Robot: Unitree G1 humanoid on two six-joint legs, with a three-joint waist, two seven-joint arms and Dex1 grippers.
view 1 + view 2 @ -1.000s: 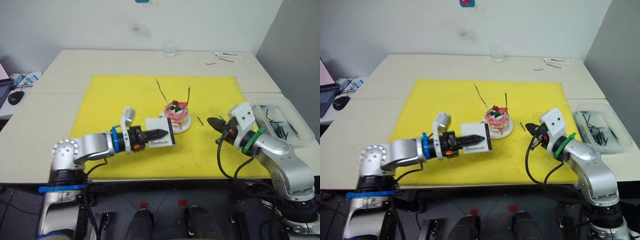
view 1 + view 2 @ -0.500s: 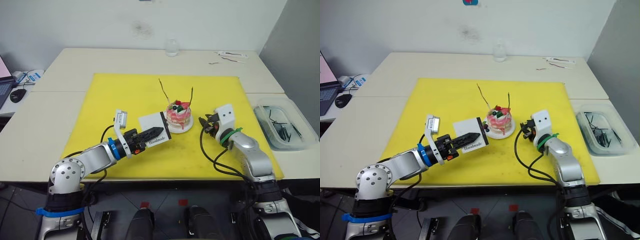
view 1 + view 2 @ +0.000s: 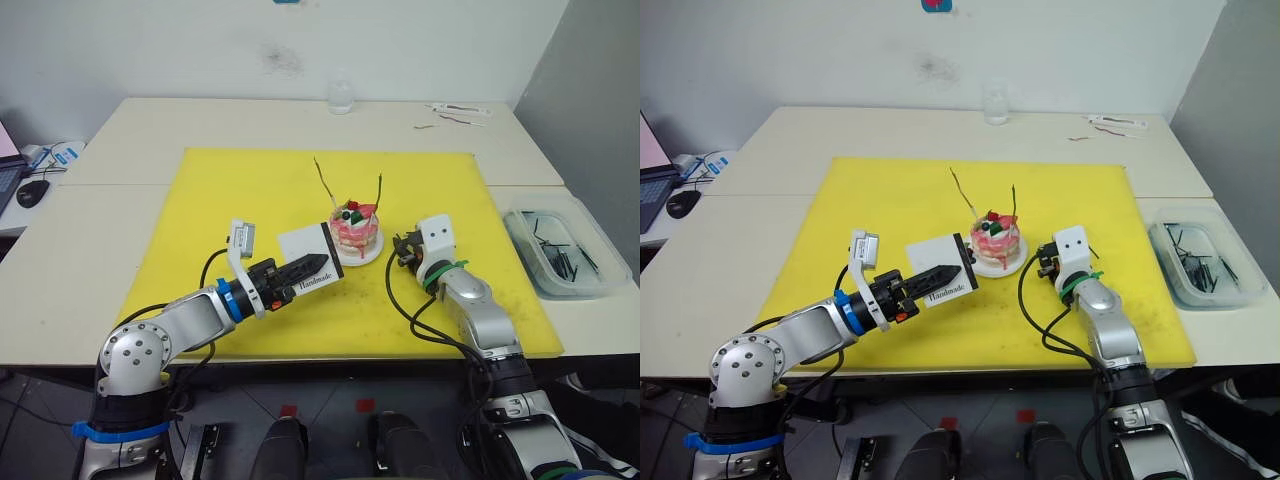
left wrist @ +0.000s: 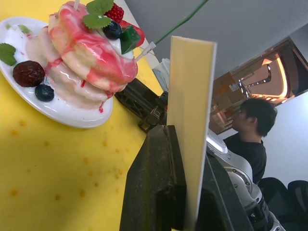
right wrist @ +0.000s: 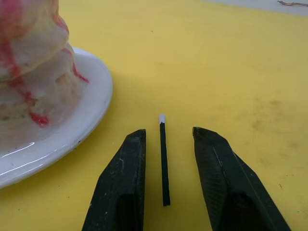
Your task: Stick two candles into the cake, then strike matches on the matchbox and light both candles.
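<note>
R hand open, fingers either side of a match lying flat on the yellow mat, not gripping; white tip points away from the wrist, plate rim just beside. L hand clamps the matchbox on edge, near the cake mid-worktop w/ two candles upright. Mat's front edge has room.
</note>
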